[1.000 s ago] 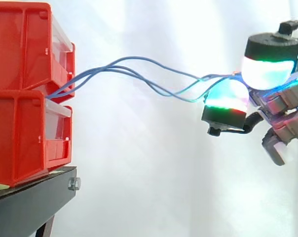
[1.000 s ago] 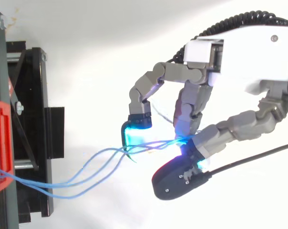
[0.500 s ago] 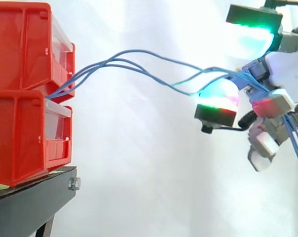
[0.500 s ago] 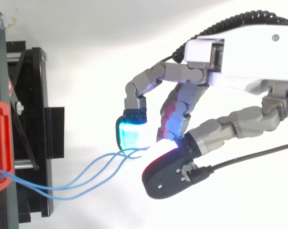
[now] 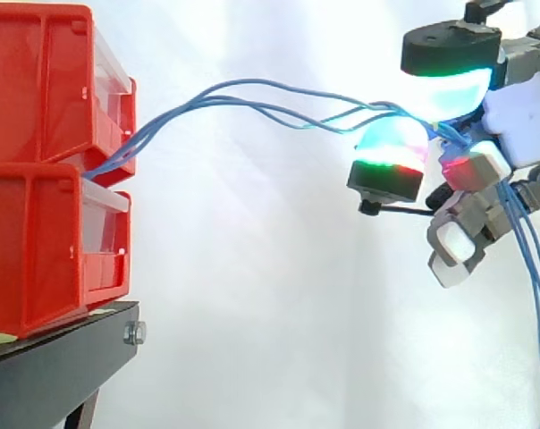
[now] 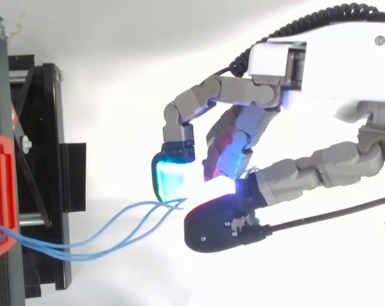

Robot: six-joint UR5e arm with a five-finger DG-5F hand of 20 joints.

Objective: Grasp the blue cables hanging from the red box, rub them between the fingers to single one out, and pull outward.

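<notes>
Cables (image 5: 252,94), thin and blue, run several together, and the hand (image 5: 511,134) holds them pinched. In the side view the hand is at 2 o'clock of the picture, with its fingers curled. Two glowing pads (image 5: 444,85) close on the cables. The upper pad is cyan and white with a green edge. The lower pad, at 7 o'clock from it, is cyan with green and red bands. The cables pass between these two pads and touch both. At 5 o'clock from the pinch other fingers are bent inward, one with a red pad and one with a white pad; I cannot tell whether they touch the cables. Past the pinch the loose ends of the cables hang toward 6 o'clock along the right edge.

From the hand the cables go toward 9 o'clock in slack waves, a little apart from each other. Then they bend down toward 8 o'clock and enter the bins (image 5: 46,161) at the gap between the upper one and the lower one. The bins are red, stacked one on the other at 9 o'clock of the picture, on a black stand (image 5: 64,357). In the top view the cables (image 6: 116,226) leave the bins at 8 o'clock and reach the hand (image 6: 333,64) between a cyan pad and a pad with a black back. A white curtain (image 5: 270,295) is behind everything.
</notes>
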